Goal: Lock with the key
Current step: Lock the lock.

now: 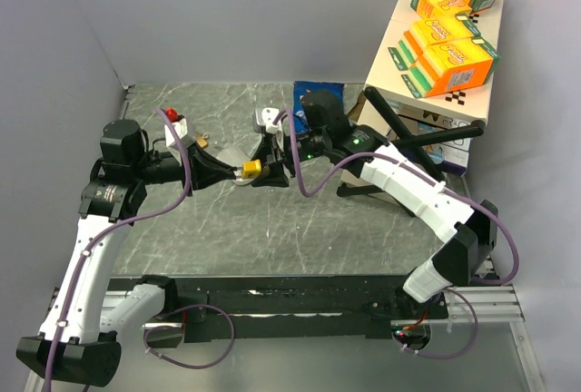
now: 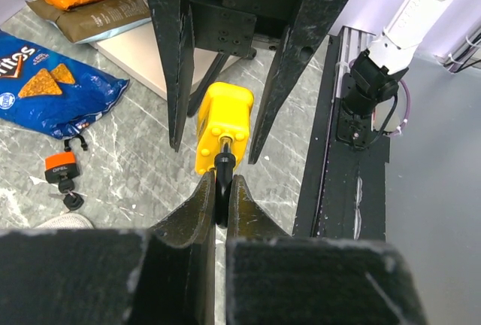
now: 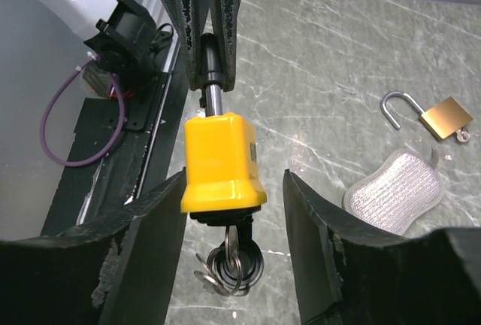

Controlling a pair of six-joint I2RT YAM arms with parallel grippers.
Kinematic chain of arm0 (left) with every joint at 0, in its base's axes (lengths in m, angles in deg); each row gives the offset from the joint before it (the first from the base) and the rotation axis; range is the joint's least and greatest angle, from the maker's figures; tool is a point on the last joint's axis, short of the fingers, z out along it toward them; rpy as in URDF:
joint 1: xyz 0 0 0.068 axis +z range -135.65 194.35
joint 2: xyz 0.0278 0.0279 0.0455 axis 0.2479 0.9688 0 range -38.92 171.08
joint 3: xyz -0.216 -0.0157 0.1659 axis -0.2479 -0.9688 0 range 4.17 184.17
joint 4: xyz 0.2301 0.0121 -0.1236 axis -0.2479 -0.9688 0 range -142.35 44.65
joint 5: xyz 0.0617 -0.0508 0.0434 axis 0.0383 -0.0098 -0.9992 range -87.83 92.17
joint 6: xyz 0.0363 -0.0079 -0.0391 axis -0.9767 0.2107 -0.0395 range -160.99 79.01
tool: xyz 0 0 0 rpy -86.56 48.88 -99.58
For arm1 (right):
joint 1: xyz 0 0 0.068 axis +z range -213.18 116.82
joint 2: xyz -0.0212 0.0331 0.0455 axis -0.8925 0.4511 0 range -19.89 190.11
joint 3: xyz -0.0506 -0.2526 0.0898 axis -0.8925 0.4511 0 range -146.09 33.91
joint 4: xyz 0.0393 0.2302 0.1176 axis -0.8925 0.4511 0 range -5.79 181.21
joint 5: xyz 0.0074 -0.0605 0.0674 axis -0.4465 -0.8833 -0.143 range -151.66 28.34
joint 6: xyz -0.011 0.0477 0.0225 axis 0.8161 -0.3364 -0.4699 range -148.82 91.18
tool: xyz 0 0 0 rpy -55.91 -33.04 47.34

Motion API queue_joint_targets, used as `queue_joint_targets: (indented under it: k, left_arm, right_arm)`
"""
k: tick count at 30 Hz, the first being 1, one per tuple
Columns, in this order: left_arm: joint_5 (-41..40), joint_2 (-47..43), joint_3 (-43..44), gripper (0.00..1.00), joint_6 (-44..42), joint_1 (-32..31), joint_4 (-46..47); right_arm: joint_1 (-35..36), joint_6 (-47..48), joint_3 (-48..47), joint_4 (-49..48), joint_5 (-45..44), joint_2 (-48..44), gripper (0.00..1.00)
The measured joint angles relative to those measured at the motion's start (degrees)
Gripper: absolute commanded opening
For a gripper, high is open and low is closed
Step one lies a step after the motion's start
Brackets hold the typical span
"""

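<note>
A yellow padlock (image 1: pixel 251 171) hangs in the air above the table's middle. My left gripper (image 2: pixel 220 183) is shut on its dark shackle (image 3: pixel 213 99), as both wrist views show. The padlock's body (image 3: pixel 222 162) sits between the spread fingers of my right gripper (image 3: pixel 234 182), which is open; its left finger (image 3: pixel 154 227) is at or very near the body. A key on a ring with spare keys (image 3: pixel 234 263) hangs from the padlock's underside. In the top view my left gripper (image 1: pixel 234 171) and right gripper (image 1: pixel 270 167) meet at the padlock.
An open brass padlock (image 3: pixel 442 116) and a silver mesh pad (image 3: pixel 396 189) lie on the marble table (image 1: pixel 272 229). An orange padlock with a key (image 2: pixel 60 168) lies by a blue crisp bag (image 2: pixel 52 92). Orange boxes (image 1: pixel 449 38) are stacked at the back right.
</note>
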Motion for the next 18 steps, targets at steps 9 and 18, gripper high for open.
queue_joint_targets:
  k: [9, 18]
  left_arm:
    - [-0.76, 0.00, -0.37, 0.05, 0.44, -0.11, 0.20]
    - [-3.69, 0.46, 0.13, 0.41, -7.85, -0.35, -7.15]
  right_arm:
    - [0.48, -0.17, -1.22, 0.55, -0.11, 1.14, 0.23]
    - [0.48, -1.36, -3.58, 3.56, 1.01, 3.89, 0.00]
